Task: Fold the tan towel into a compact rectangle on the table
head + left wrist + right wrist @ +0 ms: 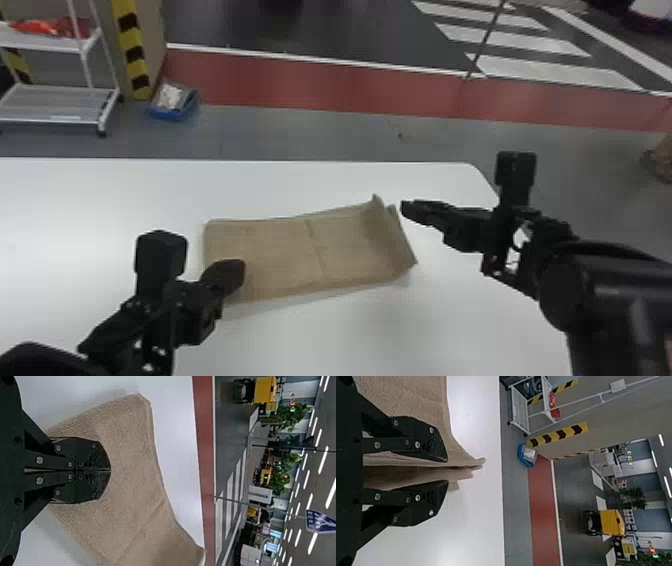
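Fingers apart, the right gripper [447, 471] lines up with the upturned end of the tan towel [280, 255] on the white bench [100, 200], apparently placed to pinch loose layers for a fold. Fingers together, the left gripper [110, 470] is over the towel's opposite end, likely to steady it; whether it presses down is unclear. The raised lip could hinder a square crease. On the floor beyond, a shelf cart [55, 117] and blue bin [172, 114] stand close together.
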You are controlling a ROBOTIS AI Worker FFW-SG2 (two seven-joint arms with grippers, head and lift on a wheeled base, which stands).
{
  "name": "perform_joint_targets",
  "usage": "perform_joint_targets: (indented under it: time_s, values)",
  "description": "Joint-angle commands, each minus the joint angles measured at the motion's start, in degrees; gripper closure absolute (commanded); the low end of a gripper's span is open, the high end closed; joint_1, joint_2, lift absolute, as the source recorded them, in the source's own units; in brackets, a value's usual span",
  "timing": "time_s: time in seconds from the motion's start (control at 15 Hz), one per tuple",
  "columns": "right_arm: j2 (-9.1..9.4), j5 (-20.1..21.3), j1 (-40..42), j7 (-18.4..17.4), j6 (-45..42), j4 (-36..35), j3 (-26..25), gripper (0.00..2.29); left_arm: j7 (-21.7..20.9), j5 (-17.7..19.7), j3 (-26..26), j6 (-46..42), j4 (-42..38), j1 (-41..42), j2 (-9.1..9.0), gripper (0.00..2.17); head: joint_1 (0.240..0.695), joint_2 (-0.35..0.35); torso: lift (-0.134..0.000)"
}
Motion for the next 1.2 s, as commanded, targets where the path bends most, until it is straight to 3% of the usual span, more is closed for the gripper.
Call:
perform_joint_targets:
  time_s: [0.0,0.6,0.93,1.13]
  values:
    - [-0.06,0.01,0.98,0.02,1.42,-0.41,-1.52,0.12,0.0,0.06,-0.07,0.07,0.16,-0.38,-0.11,1.3,0.695,-0.263,-0.124]
    - [0.46,2.12,8.1,-0.68,4.58,-3.32,-3.37,0.21,0.18,0.06,-0.86,0.07,0.24,-0.11,-0.02,1.3,0.695,-0.32,-0.124]
    - [0.55,0.01,3.71,-1.91,2.82,1.78,-3.1,0.22,-0.09,-0.2,-1.13,-0.11,-0.2,0.94,0.07,1.3,0.695,-0.33,-0.124]
    - [0.73,-0.69,-0.69,-3.76,2.12,9.69,-2.13,0.22,-0.09,-0.29,-0.86,-0.28,-0.72,1.82,0.15,1.3,0.695,-0.327,-0.124]
